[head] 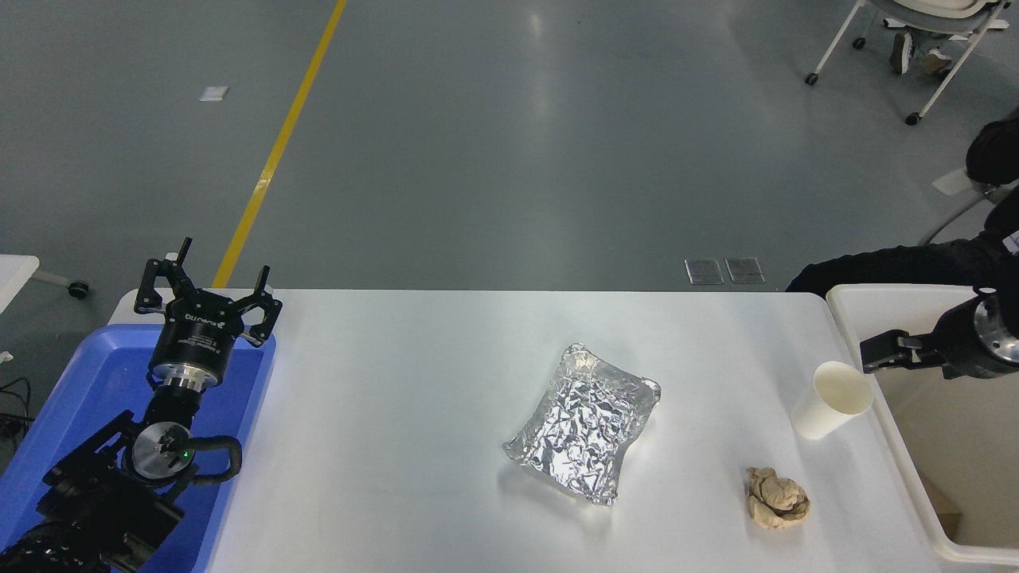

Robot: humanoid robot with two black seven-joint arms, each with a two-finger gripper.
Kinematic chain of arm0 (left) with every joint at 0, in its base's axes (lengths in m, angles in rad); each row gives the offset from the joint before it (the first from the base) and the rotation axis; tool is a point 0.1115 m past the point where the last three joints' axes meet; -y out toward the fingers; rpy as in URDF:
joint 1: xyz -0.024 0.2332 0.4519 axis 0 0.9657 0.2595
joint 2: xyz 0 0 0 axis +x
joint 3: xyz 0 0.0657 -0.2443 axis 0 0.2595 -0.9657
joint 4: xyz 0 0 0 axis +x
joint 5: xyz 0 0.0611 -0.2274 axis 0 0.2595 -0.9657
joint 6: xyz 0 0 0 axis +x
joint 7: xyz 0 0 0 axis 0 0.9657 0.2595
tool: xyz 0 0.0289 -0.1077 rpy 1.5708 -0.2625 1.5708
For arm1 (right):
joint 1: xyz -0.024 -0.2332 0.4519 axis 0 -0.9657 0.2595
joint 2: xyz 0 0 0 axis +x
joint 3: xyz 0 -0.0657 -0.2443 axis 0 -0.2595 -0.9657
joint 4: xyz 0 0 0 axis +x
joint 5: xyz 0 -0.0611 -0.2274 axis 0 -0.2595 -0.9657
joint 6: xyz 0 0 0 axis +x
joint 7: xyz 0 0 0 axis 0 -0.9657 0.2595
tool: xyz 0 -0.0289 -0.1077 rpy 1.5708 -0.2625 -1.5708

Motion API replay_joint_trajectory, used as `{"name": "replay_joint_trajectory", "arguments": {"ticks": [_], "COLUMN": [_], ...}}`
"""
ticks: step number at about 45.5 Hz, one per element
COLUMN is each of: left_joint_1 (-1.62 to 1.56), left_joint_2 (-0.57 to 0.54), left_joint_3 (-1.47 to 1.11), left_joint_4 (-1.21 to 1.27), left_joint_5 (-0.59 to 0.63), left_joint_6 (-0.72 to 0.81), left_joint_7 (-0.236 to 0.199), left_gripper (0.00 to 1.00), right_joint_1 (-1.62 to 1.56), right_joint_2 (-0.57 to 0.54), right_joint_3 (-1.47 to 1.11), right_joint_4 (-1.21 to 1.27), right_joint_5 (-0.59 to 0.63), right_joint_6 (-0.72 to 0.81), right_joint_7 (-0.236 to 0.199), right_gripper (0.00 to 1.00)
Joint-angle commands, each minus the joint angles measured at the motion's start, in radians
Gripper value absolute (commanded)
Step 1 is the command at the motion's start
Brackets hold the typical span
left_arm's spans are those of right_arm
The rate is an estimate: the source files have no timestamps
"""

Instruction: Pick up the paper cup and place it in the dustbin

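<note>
- The dustbin (850,318) is found directly under and behind the right gripper (874,352), whose jaws are held over the bin's left wall; the drop place is thus already beneath the jaws, and only a short carry back would be needed once the cup is held.
- The tabletop (398,446) is spread out to the left of those jaws, and the cup is carried on its right margin, just beside the bin's wall.
- The right gripper is seen only in part at the picture's right edge, pointing left; whether its jaws are open or closed cannot be told from this view.
- The left gripper (208,288) is parked far off to the left over the blue tray (48,446), its jaws spread and empty; the right arm is judged much the nearer to the cup.
- The paper cup (832,399) is placed just left of and slightly below the right jaws, close but apart from them. It is stood upright, its long axis vertical and its mouth upward, so a short move leftward and downward, with the jaws closing across its sides, is judged to be what is called for.
</note>
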Motion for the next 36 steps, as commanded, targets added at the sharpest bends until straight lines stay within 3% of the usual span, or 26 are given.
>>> {"name": "replay_joint_trajectory", "arguments": {"ticks": [1,5,8,12,15,22,36], "left_joint_1": [0.000,0.000,-0.001,0.000,-0.001,-0.001,-0.001], "left_joint_2": [0.000,0.000,0.000,0.000,0.000,0.000,0.000], "left_joint_3": [0.000,0.000,0.000,0.000,0.000,0.000,0.000], "left_joint_4": [0.000,0.000,0.000,0.000,0.000,0.000,0.000], "left_joint_5": [0.000,0.000,0.000,0.000,0.000,0.000,0.000], "left_joint_6": [-0.001,0.001,-0.001,0.001,-0.001,-0.001,-0.001], "left_joint_7": [0.000,0.000,0.000,0.000,0.000,0.000,0.000], "left_gripper": [1.00,1.00,1.00,1.00,1.00,1.00,1.00], "right_joint_1": [-0.141,-0.167,-0.185,-0.190,-0.191,-0.191,-0.181], "right_joint_2": [0.063,0.070,0.081,0.083,0.083,0.089,0.090], "right_joint_3": [0.078,0.081,0.082,0.084,0.082,0.082,0.081], "right_joint_4": [-0.099,-0.124,-0.137,-0.142,-0.144,-0.144,-0.137], "right_joint_5": [-0.005,-0.003,-0.003,-0.003,-0.003,-0.003,0.003], "right_joint_6": [-0.062,-0.087,-0.107,-0.115,-0.116,-0.113,-0.107], "right_joint_7": [-0.002,-0.002,0.001,0.001,0.001,0.001,0.003], "right_gripper": [1.00,0.95,0.74,0.56,0.29,0.00,0.00]}}
